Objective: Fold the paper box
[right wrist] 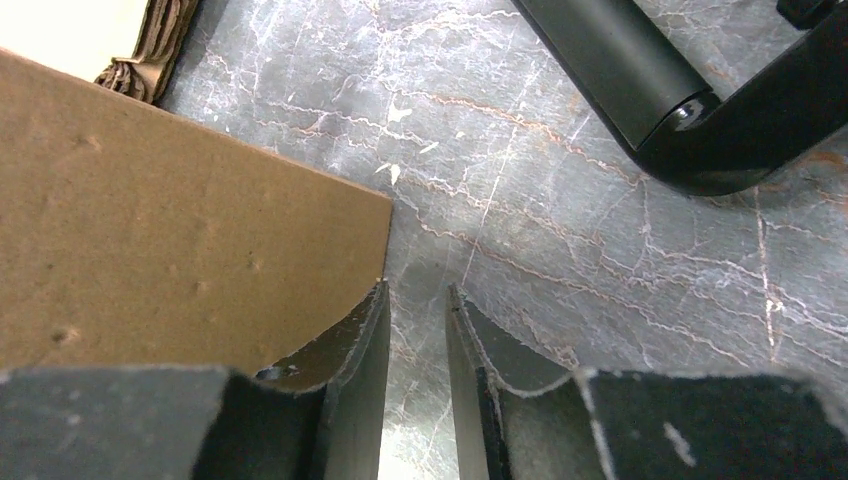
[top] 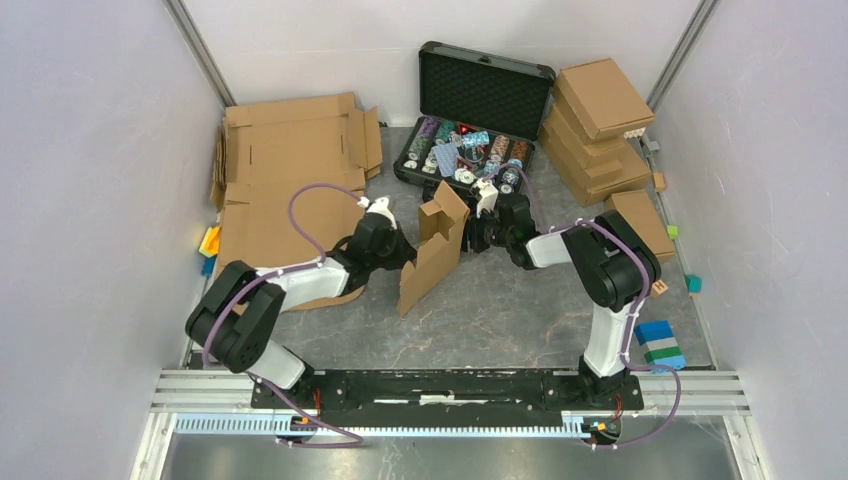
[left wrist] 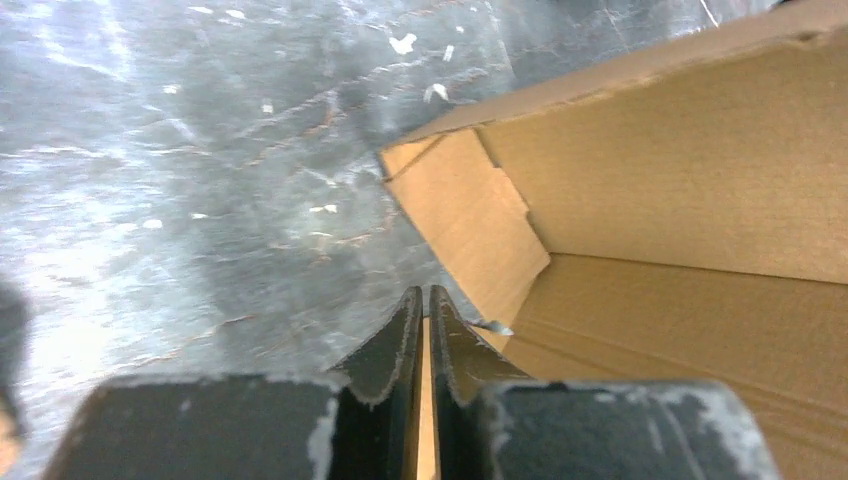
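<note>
Left arm [top: 300, 285] stretched forward-right, left gripper [left wrist: 422, 300] pinched shut; right arm [top: 610, 265] bent inward, right gripper [right wrist: 418, 300] slightly parted.

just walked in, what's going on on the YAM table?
Box folding, mid-way. The paper box stands upright and only partly folded, its flaps not yet closed up. The left tool is pinched shut beside one of its cardboard edges. The right tool is open beside another panel of it, gripping nothing.

The grey marbled table [top: 500, 310] bore cardboard sheets [top: 290, 150] far left, a black case [top: 480, 100] far centre, stacked cartons [top: 600, 120] far right, the paper box [top: 432, 255] standing mid-table, and blocks [top: 660, 345] near right.
</note>
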